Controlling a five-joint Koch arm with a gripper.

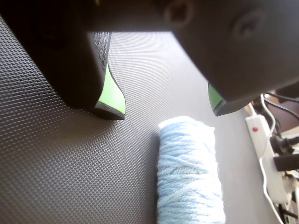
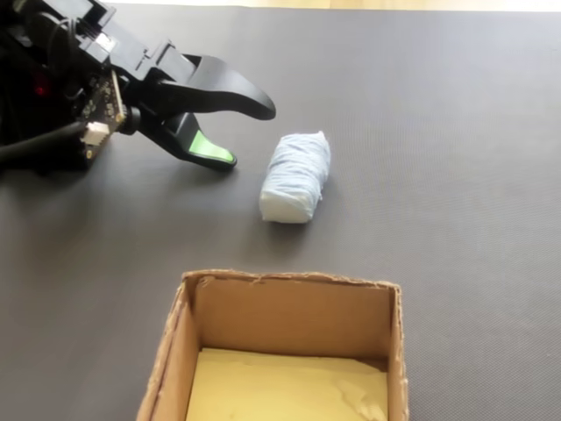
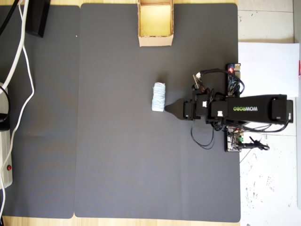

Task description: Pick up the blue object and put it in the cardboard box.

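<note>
On the dark textured mat (image 2: 456, 114), the pale blue wound-yarn roll (image 2: 296, 177) lies free, between the black green-padded gripper (image 2: 250, 136) and the tan cardboard box (image 2: 180, 342). The jaws are spread apart, holding nothing, just beside the roll.

The gripper (image 2: 250, 136) is black, with bright green pads (image 1: 113, 95) on the inside of its tips. Just ahead of it lies the roll (image 2: 296, 176), pale blue and white, with lines of wound thread all over it. The mat (image 1: 56, 158) under them is dark grey with a tiny bumpy dot pattern. Farther off to one side of the gripper is the box (image 2: 289, 303), tan on its walls and yellowish inside. The arm (image 3: 254, 109) behind the gripper is black with white letters. The power strip (image 1: 266, 149) past the roll is white with a red button, and white cables (image 3: 21, 52) run by it.
</note>
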